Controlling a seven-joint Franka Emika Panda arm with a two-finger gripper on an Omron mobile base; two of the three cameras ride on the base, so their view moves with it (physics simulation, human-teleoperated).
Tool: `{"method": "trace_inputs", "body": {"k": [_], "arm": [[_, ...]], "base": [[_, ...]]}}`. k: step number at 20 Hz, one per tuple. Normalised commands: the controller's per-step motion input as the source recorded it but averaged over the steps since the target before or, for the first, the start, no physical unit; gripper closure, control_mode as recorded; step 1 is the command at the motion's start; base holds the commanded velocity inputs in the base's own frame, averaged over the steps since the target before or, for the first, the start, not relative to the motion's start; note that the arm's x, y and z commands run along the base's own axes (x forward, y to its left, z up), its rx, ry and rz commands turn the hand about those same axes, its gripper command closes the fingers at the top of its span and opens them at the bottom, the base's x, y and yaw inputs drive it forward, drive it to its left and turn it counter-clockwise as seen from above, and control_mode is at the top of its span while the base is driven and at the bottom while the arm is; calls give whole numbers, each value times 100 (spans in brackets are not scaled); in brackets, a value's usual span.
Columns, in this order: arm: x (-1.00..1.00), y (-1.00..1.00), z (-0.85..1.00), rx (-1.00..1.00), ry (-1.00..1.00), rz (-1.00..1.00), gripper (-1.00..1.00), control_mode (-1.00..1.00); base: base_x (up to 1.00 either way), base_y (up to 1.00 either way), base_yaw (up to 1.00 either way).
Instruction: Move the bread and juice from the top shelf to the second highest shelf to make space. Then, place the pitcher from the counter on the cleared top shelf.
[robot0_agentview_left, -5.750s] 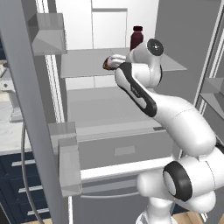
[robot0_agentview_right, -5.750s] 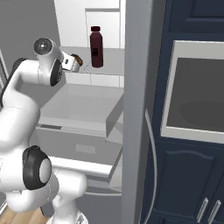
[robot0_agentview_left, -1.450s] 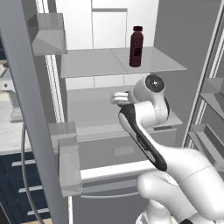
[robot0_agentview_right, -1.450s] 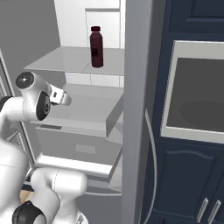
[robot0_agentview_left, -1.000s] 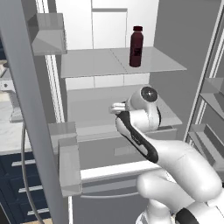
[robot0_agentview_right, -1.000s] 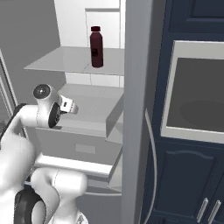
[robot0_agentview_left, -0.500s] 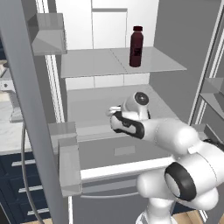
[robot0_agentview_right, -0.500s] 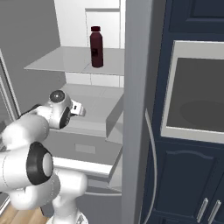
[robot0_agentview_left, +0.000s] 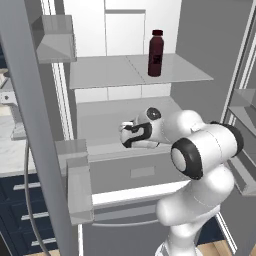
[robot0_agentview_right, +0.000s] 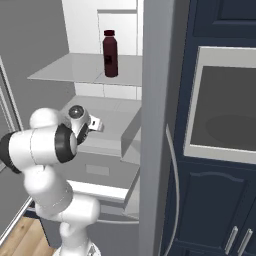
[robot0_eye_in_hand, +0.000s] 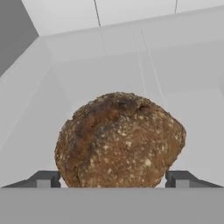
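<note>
Lowered from the top shelf (robot0_agentview_left: 100, 75) since the earliest frames, the arm now reaches in over the second highest shelf (robot0_agentview_left: 105, 117), and the bread (robot0_eye_in_hand: 119, 140) has come down with it; the juice (robot0_agentview_left: 156, 53) has not moved.

Seen from the hand, the bread is a rounded, lumpy brown loaf with a rough, speckled crust, darker along its top. It is held above the second highest shelf's smooth pale grey surface, between the 2 dark fingertips (robot0_eye_in_hand: 46, 179), which stand wide at either side of it. The pincer (robot0_agentview_left: 126, 134) is still grasping the bread.

Relative to the juice: the slim maroon bottle with its matching cap and dark label stands upright on the thin, translucent top shelf, just right of that panel's centre seam in the left base view. The pincer lies below it and to its left in that view, 1 shelf down. From the right base view the juice (robot0_agentview_right: 110, 53) stands above the pincer (robot0_agentview_right: 95, 124), which points into the fridge over the thick-rimmed panel (robot0_agentview_right: 112, 120).
</note>
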Motion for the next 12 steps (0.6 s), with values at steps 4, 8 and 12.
{"method": "trace_inputs", "body": {"k": [4,8,12], "arm": [[76,3,-30,0,0,0,100,-100],[90,10,-18,0,0,0,-100,-100],[84,20,-15,0,0,0,-100,-100]], "base": [[0,0,0],[0,0,0],[0,0,0]]}}
